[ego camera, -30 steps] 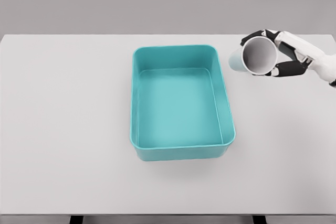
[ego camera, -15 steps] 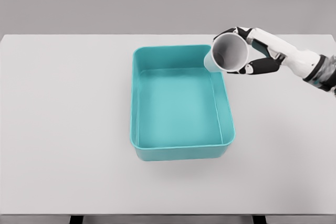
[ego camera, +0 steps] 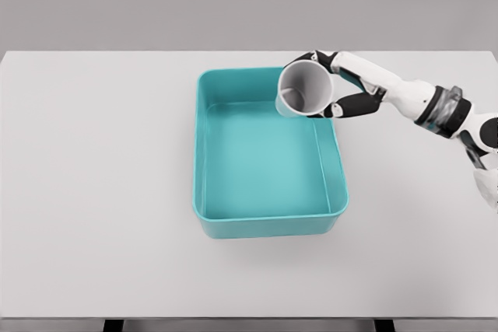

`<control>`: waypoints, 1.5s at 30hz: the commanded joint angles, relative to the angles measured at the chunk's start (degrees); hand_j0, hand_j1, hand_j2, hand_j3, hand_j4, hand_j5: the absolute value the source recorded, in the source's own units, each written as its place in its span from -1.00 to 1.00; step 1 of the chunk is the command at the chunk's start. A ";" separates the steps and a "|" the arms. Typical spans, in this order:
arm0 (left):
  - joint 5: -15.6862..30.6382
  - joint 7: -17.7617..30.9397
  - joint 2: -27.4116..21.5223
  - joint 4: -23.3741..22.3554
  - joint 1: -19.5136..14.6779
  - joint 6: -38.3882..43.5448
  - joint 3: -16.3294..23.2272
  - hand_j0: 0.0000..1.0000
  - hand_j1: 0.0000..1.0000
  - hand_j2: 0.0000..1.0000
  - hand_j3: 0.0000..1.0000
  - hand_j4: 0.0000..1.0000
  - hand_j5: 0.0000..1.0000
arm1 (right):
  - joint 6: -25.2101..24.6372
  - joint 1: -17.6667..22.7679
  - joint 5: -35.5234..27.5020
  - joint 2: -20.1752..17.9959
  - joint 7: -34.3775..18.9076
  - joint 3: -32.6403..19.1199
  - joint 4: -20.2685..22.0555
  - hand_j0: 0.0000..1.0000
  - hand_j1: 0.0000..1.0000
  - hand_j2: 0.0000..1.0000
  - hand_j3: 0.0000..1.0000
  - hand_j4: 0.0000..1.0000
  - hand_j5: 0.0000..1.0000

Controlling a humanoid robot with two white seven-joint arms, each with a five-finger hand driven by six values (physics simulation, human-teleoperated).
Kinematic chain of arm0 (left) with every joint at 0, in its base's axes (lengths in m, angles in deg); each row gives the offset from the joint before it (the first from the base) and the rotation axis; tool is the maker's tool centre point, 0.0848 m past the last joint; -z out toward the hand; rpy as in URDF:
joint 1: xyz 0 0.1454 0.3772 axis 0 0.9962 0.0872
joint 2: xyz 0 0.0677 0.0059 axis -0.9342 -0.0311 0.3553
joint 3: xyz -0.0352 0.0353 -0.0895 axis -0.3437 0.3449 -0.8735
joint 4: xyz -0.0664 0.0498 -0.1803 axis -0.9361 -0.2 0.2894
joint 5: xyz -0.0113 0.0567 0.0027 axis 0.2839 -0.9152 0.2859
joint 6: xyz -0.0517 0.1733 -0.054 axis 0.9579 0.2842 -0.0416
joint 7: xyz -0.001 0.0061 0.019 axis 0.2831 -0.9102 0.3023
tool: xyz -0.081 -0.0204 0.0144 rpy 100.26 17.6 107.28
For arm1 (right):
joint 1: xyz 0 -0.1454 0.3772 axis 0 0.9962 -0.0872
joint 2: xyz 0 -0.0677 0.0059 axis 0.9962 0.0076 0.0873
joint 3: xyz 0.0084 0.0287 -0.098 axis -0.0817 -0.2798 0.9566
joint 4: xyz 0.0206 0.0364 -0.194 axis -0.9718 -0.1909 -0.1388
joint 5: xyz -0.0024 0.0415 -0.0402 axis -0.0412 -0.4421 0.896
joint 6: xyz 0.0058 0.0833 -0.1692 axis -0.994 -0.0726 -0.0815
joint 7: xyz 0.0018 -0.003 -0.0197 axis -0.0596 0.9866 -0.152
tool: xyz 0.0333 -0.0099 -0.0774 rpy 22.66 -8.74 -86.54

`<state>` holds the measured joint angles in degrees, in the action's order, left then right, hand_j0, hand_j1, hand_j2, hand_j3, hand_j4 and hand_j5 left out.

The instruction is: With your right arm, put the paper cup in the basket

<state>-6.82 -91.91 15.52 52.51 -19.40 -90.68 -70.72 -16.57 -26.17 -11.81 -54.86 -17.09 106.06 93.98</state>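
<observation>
Right hand (ego camera: 336, 87) is wrapped around the paper cup (ego camera: 302, 89), mouth tilted toward the viewer. Over the last second it has carried the cup leftward from open table (ego camera: 93, 153) to above the teal basket (ego camera: 204, 145), at its far right corner. Transport looks nearly done; release remains. Cup base and the basket rim behind it are hidden. Left arm is out of view.

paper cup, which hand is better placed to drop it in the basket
Right. The right hand already grips the paper cup over the far right corner of the teal basket, so it likely only needs to release. The left arm is not in view.
</observation>
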 commanded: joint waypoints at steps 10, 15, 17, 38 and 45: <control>-0.01 0.01 0.00 0.01 0.00 0.00 0.00 1.00 1.00 1.00 1.00 1.00 1.00 | -0.07 0.09 5.56 3.39 0.02 1.05 -1.60 0.50 0.50 0.50 0.50 0.50 0.50; -0.01 0.01 0.00 0.01 0.00 0.00 0.00 1.00 1.00 1.00 1.00 1.00 1.00 | 0.02 -0.44 13.21 5.68 0.02 1.05 -1.16 0.50 0.50 0.50 0.50 0.50 0.50; -0.01 0.01 0.00 0.01 0.00 0.00 0.00 1.00 1.00 1.00 1.00 1.00 1.00 | 0.11 -1.49 18.39 7.35 0.02 2.20 -0.98 0.50 0.50 0.50 0.50 0.50 0.50; -0.01 0.01 0.00 0.01 0.00 0.00 0.00 1.00 1.00 1.00 1.00 1.00 1.00 | -0.95 0.00 16.39 4.80 0.02 -8.69 5.52 1.00 1.00 1.00 1.00 1.00 1.00; -0.01 0.01 0.00 -0.08 0.00 0.00 0.00 1.00 1.00 1.00 1.00 1.00 1.00 | 3.62 18.18 0.11 -1.97 0.02 -34.45 5.00 1.00 1.00 1.00 1.00 1.00 1.00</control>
<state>-6.82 -91.91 15.52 52.53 -19.40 -90.68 -70.72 -13.57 -6.32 -8.71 -55.50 -17.11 80.16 99.01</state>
